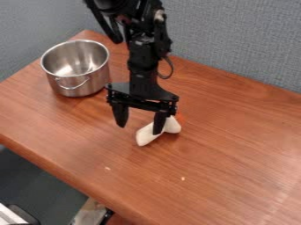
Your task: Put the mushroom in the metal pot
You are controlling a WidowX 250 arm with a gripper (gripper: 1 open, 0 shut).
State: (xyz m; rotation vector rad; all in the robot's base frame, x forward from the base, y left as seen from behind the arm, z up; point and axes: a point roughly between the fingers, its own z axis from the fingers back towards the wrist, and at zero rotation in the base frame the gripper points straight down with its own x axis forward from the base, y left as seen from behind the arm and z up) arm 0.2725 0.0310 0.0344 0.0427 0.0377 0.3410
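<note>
Open surface [223, 167] right and near of the mushroom [156, 131]; metal pot [76, 68] far left, well apart; end effector [143, 117] crowding mushroom's left.

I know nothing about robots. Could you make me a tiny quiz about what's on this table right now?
1. True or false: the mushroom already lies inside the metal pot.
2. The gripper is: A) open above the mushroom, B) shut on the pot's handle, C) out of sight.
3. Fill in: the pot stands near the table's far ____ corner, as the camera sees it.

Key: 1 false, it lies on the wood; 2 A; 3 left.
</note>
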